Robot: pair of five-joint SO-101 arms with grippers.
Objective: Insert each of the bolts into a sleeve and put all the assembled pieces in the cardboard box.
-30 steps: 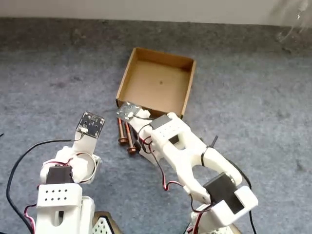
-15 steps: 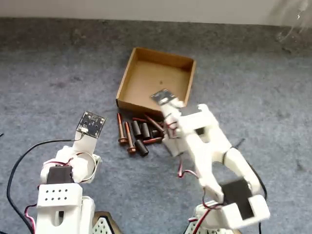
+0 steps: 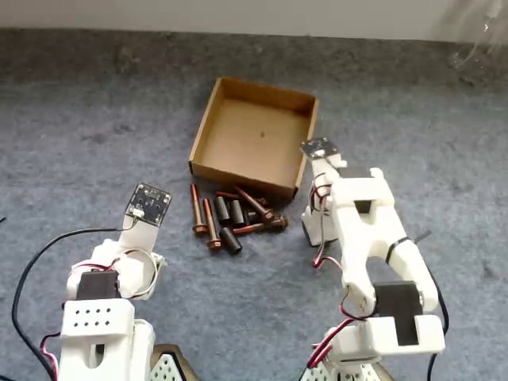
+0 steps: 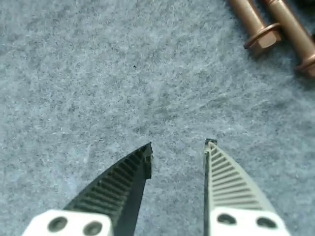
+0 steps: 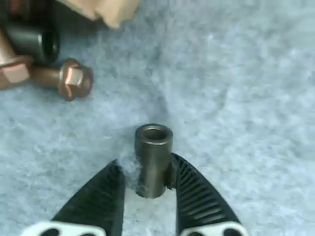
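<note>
Change, right arm: a second ago the right arm [image 3: 361,230] lay across the heap of bolts and sleeves. It has since swung toward the worktop's right edge and now stands just beside the near right corner of the cardboard box [image 3: 246,176].
Change, heap: the heap [image 3: 234,214], half covered before, now lies open to view in the same place, just in front of the box's near wall.
Change, left arm: the left arm [image 3: 119,270] has not shifted from the near left corner.
Right gripper: the right gripper [image 5: 147,164] is clenched on a dark sleeve [image 5: 153,157], held clear of the heap over bare felt, with one open end showing.
Left gripper: the left gripper [image 4: 179,145] is released, its fingers apart over bare felt, with two bolts [image 4: 275,29] nearby.
Box: it sits at mid-width, toward the far edge.
Worktop: the worktop [image 3: 95,127] is covered in mottled grey felt.
Room: a pale wall [image 3: 238,14] runs along the far edge.
</note>
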